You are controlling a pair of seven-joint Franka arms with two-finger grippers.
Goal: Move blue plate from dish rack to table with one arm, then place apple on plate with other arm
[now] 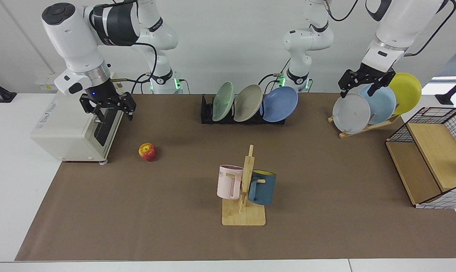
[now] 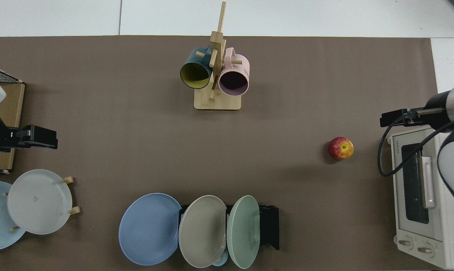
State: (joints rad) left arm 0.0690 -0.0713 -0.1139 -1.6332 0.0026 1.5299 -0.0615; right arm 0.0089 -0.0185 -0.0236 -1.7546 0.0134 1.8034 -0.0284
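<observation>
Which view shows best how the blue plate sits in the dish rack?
Facing view: the blue plate leans at the end of the dish rack, its lean and slot visible. Top view shows mainly the plate's face, hiding the rack beneath it.

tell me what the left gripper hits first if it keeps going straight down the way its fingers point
Probably the grey plate on the wooden plate stand. The left gripper, open, hangs over that plate's upper rim in the facing view, though depth is unclear and it may pass in front.
</observation>
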